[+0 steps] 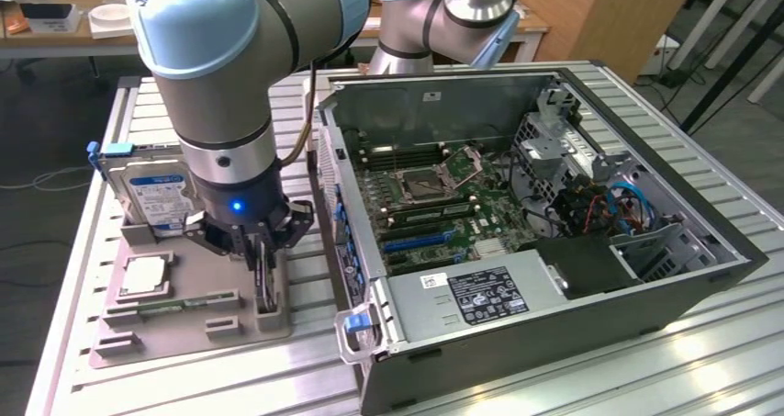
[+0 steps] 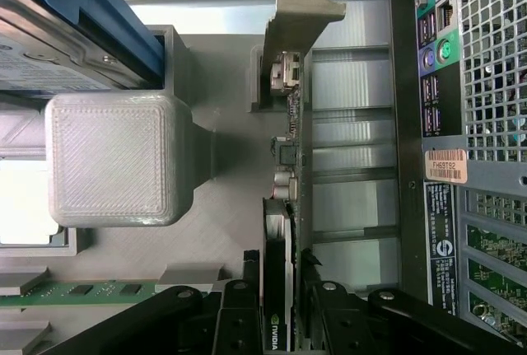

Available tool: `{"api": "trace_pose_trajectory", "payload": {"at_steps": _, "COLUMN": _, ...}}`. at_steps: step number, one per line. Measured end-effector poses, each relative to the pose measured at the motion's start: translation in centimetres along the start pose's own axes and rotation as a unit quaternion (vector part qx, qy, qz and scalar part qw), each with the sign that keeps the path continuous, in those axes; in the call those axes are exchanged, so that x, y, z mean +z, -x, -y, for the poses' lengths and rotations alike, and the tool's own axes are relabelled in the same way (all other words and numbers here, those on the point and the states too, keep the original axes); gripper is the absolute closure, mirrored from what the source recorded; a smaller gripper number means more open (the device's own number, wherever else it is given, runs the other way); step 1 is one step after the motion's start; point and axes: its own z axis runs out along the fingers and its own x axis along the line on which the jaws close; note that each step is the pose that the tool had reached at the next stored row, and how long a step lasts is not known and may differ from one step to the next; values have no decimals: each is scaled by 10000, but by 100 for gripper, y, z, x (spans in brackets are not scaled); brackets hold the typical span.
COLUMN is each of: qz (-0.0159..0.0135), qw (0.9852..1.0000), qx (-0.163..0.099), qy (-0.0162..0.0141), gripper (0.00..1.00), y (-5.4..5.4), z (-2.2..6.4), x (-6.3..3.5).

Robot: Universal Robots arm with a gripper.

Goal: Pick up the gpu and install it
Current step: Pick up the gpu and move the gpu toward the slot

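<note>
Two black fingers [image 2: 240, 322]: closed, one on each side of the card, pinching it; gripper [image 2: 280, 277] set over its top edge.
Thin black gpu card [image 2: 278, 240]: on edge in the grey printed holder [image 2: 222, 223], between the fingers; long axis runs off to its pale metal bracket [image 2: 300, 1].
Beside: green memory stick [image 2: 82, 291], square grey post [image 2: 115, 157].
Beyond: open black computer case [image 2: 445, 124], just beside the holder.

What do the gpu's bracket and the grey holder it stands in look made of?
The gpu has a bracket of likely sheet metal: pale matte grey, thin, with a folded lip. The holder is probably 3D-printed plastic: matte grey, fine layer lines across its block.
</note>
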Motion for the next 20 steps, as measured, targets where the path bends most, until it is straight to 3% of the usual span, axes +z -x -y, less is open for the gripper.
{"api": "trace_pose_trajectory", "payload": {"at_steps": 20, "qz": 0, "qw": 10000, "qx": 0, "qy": 0, "gripper": 74, "y": 13, "z": -1, "x": 0}}
